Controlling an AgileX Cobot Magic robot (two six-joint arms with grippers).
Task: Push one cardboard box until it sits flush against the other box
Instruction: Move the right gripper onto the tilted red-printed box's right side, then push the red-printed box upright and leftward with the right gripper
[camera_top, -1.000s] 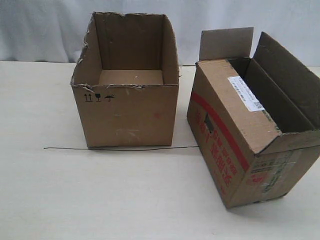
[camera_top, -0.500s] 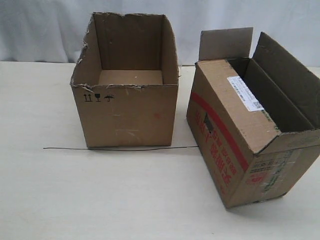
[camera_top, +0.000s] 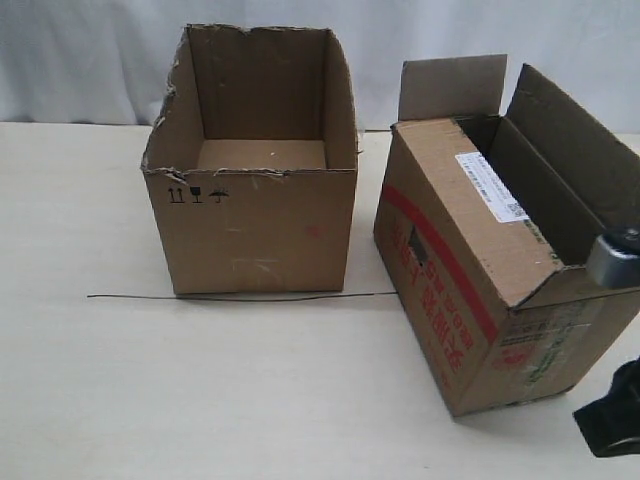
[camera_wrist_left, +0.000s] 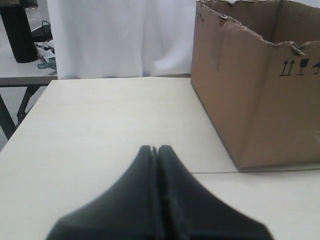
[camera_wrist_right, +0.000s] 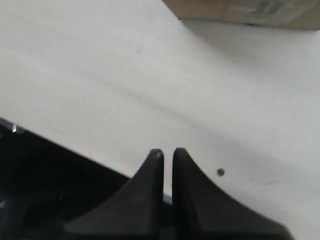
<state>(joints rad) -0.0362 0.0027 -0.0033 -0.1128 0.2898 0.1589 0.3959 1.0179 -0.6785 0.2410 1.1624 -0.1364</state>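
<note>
1. cardboard box (camera_top: 470, 280) sits on the right, turned askew, apart from the other box (camera_top: 255, 230) to its left.
2. left gripper (camera_wrist_left: 154, 150): fingers pressed together.
3. right gripper (camera_wrist_right: 167, 152): fingers almost touching, low over the table (camera_wrist_right: 100, 75).

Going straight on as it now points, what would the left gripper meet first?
Likely nothing near: ahead of the left gripper lies only table, then the white curtain. The other box stands to one side of that line, though depth is unclear.
</note>
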